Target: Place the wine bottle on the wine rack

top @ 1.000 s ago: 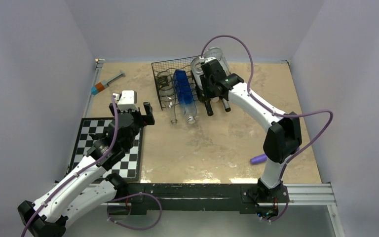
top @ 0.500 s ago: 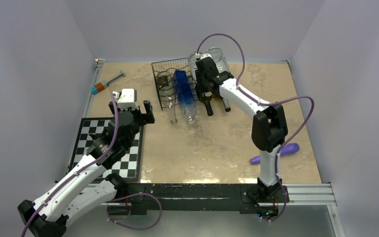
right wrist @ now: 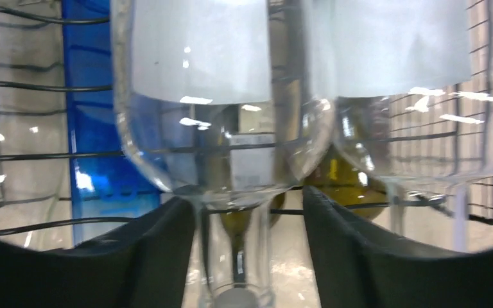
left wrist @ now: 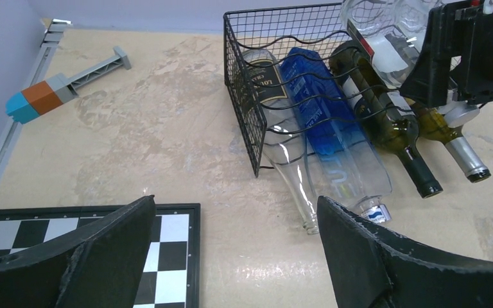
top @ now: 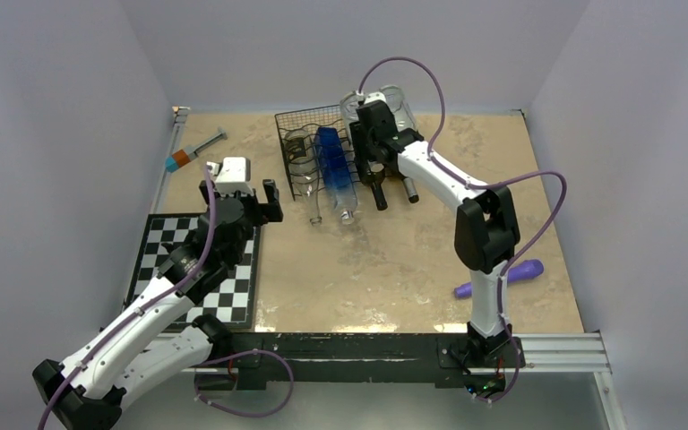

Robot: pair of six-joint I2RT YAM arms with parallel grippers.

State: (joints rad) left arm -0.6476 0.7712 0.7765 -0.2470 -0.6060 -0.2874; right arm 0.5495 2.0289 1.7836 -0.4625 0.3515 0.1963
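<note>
The black wire wine rack [top: 309, 121] stands at the back middle, also in the left wrist view [left wrist: 276, 32]. Its lower shelf holds a clear bottle [left wrist: 276, 138], a blue bottle [left wrist: 334, 147] and two green bottles [left wrist: 391, 125]. Two clear white-labelled bottles lie on top. My right gripper [top: 367, 148] is open, its fingers [right wrist: 154, 250] on either side of the neck of the left clear wine bottle [right wrist: 199, 77], with a gap on the right side. My left gripper [left wrist: 237, 244] is open and empty, high over the chessboard edge [top: 239, 193].
A chessboard [top: 166, 255] lies at the front left. A grey syringe-like toy with orange and blue blocks [top: 193, 150] lies at the back left. A purple object [top: 502, 278] lies at the front right. Grey walls close in three sides.
My right arm's elbow has folded in, and its wrist sits slightly lower and further back over the rack top. My left gripper has barely moved.
</note>
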